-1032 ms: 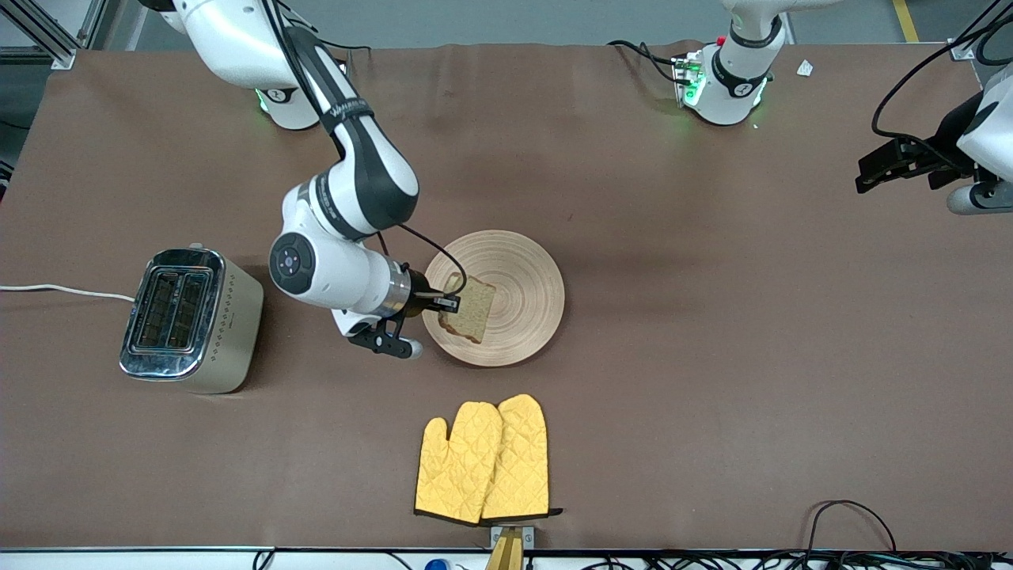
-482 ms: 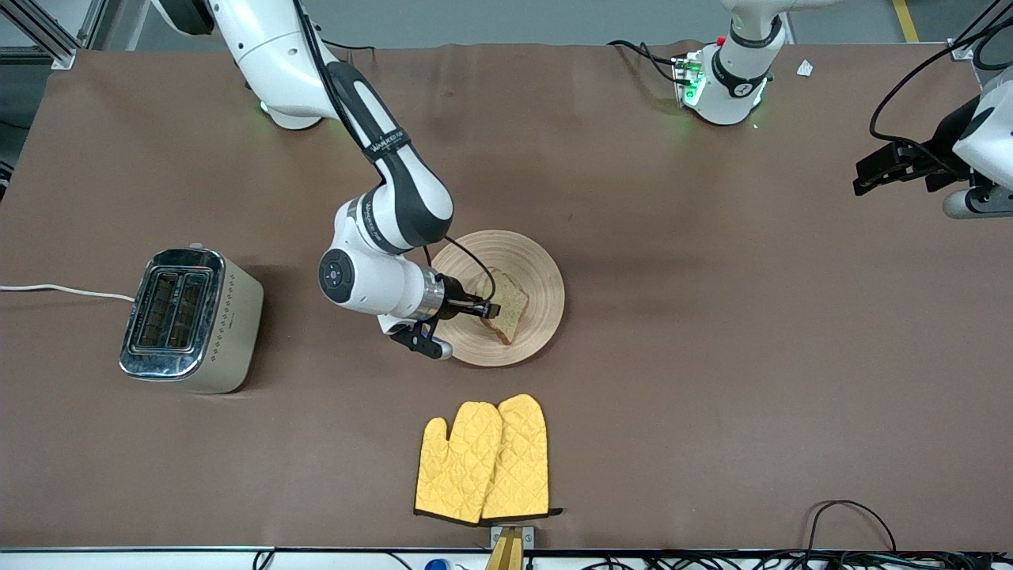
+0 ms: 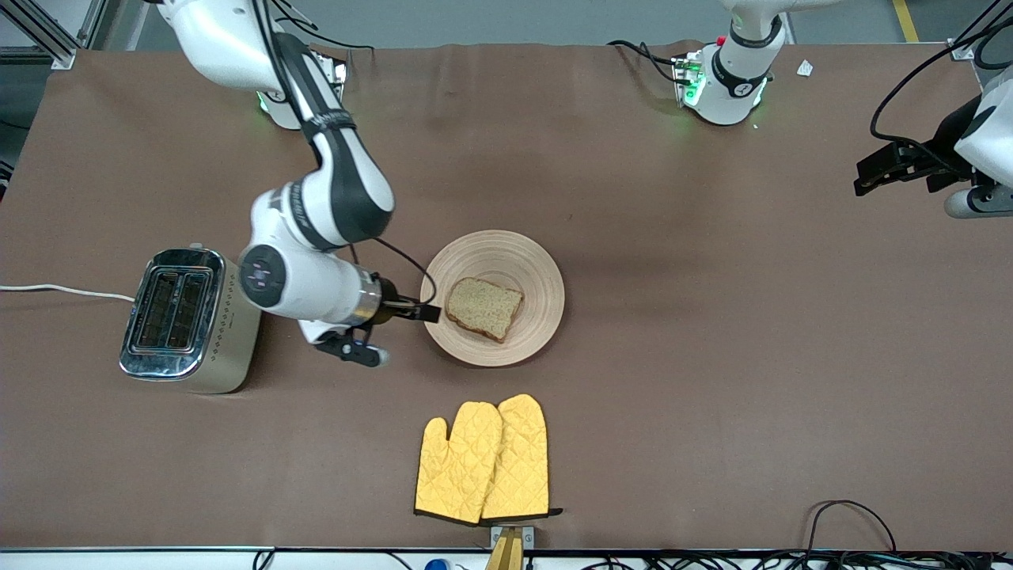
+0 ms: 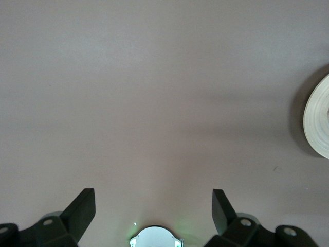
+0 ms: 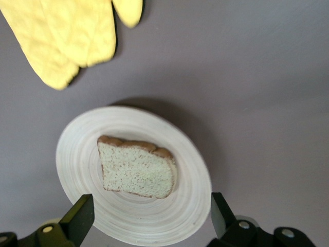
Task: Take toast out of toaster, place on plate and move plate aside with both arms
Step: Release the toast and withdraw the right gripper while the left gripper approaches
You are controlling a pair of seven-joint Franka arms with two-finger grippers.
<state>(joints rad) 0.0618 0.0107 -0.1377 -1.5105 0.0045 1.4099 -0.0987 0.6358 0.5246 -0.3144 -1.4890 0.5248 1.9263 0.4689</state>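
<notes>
The toast (image 3: 484, 308) lies flat on the round beige plate (image 3: 539, 276) in the middle of the table. In the right wrist view the toast (image 5: 136, 168) rests in the plate (image 5: 77, 154), free of any finger. My right gripper (image 3: 426, 313) hangs open over the plate's rim on the toaster's side, and its fingers (image 5: 81, 218) stand wide apart with nothing between them. My left gripper (image 3: 870, 170) waits open over the table's edge at the left arm's end. The left wrist view shows bare brown cloth and a white robot base between the left gripper's (image 4: 153, 206) spread fingers.
A silver two-slot toaster (image 3: 190, 317) stands toward the right arm's end, with a white cord (image 3: 63, 290) trailing from it. A pair of yellow oven mitts (image 3: 483, 459) lies nearer to the front camera than the plate. Black cables run along the front edge.
The right gripper opened and let go of the toast, which now lies flat on the plate. It then drew back toward the toaster. The left arm stayed put.
</notes>
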